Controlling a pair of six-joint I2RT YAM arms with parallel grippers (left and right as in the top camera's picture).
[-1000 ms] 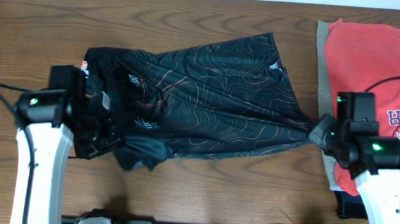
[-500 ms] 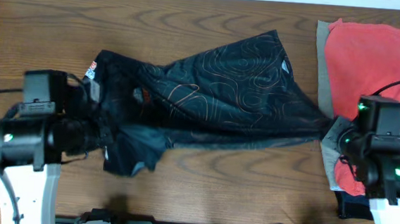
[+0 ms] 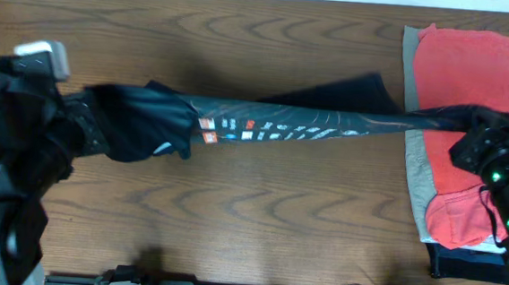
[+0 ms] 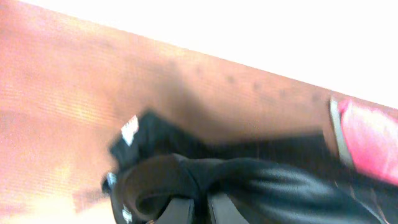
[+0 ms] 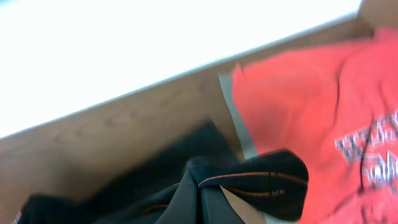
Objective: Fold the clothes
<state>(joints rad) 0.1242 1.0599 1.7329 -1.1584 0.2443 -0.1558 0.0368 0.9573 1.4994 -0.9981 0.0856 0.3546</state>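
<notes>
The black jersey [image 3: 292,123] with thin orange-and-white lines hangs lifted and stretched into a narrow band across the table. My left gripper [image 3: 86,117] is shut on its left end, which bunches over the fingers in the left wrist view [image 4: 205,208]. My right gripper [image 3: 466,130] is shut on its right end, a hem with an orange stripe, in the right wrist view [image 5: 202,199]. The coral-red T-shirt [image 3: 470,77] lies at the right on a beige garment [image 3: 418,185]; the T-shirt also shows in the right wrist view [image 5: 311,106].
The wooden table [image 3: 257,233] runs under the jersey. A dark folded item [image 3: 462,262] lies at the front right beside the beige garment. A black cable crosses the red T-shirt near my right arm. A rail runs along the table's front edge.
Both arms have risen toward the camera and spread apart. The jersey has come up off the table and been pulled from a loose spread into a taut narrow band.
</notes>
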